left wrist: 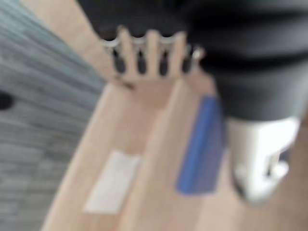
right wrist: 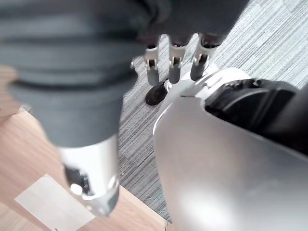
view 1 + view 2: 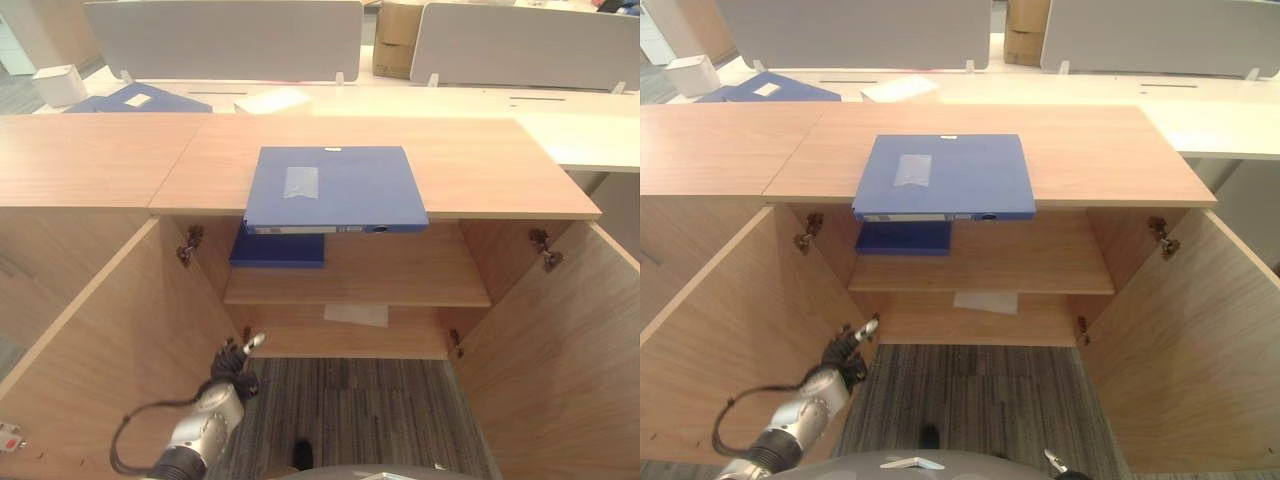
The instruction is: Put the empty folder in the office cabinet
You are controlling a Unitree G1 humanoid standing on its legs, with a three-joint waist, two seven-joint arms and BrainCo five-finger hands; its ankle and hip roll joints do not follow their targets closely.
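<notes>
A blue folder (image 3: 335, 188) with a strip of grey tape on its cover lies flat on the cabinet top (image 3: 480, 170), its spine overhanging the front edge above the open cabinet. A second blue folder (image 3: 278, 250) lies on the upper shelf (image 3: 400, 275) at the left. My left hand (image 3: 237, 362) hangs low before the cabinet, beside the open left door, with fingers (image 1: 144, 53) straight and nothing in them. In the right wrist view my right hand's fingers (image 2: 173, 65) hang relaxed over the carpet, empty.
Both cabinet doors stand open: the left door (image 3: 90, 340) and the right door (image 3: 570, 350). A white sheet (image 3: 356, 314) lies on the lower shelf. Behind are desks with grey dividers (image 3: 225, 38), another blue folder (image 3: 140, 98), a white box (image 3: 58, 83) and a cardboard box (image 3: 398, 40).
</notes>
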